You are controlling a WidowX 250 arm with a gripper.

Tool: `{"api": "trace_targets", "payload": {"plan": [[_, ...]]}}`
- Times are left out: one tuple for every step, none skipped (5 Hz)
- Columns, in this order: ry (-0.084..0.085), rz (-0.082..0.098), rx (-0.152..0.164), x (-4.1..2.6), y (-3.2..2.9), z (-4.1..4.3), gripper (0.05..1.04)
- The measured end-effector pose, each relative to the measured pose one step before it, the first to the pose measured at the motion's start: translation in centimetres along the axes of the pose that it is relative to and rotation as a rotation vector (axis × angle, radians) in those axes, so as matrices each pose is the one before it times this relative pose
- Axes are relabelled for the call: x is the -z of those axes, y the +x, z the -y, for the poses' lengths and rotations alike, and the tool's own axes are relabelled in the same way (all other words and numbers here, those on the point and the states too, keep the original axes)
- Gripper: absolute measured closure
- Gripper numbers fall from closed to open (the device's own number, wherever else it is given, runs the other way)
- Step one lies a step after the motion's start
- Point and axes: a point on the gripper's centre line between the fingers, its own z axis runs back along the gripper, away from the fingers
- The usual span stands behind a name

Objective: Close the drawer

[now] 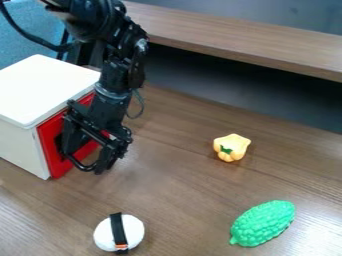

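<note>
Claw (95, 166) hangs at 9 o'clock of the view, directly before the drawer (52, 131); contact with the panel cannot be confirmed. The claw is spread.

The drawer sits in the white cabinet (47, 85), also at 9 o'clock. Its red front faces roughly 4 o'clock; the long axis of that front runs from 8 toward 2 o'clock. The claw and arm (117, 90) hide much of the front, including its 2 o'clock end. A dark area behind the claw is hard to make out. The left edge of the view cuts off the cabinet.

On the counter (180, 185): yellow toy pepper (234, 144) at 4 o'clock, green bumpy toy (264, 223) at 5, and black-banded white toy (135, 231) at 7.
</note>
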Motion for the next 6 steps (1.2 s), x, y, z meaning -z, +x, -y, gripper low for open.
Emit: {"api": "trace_targets", "payload": {"plan": [[0.0297, -0.0257, 0.0309, 0.084, 0.131, 1.133, 0.083], [-0.0342, 0.0196, 0.0443, -0.312, 0.329, 1.476, 0.084], [-0.0793, 0.0396, 0.0641, -0.690, 0.210, 2.049, 0.084], [-0.0442, 0.0656, 0.0179, -1.985, -0.181, 1.033, 0.084], [-0.0012, 0.0144, 0.0349, -0.901, 0.255, 1.247, 0.084], [-0.0321, 0.0398, 0.0160, -1.589, 0.293, 1.225, 0.084]]}}
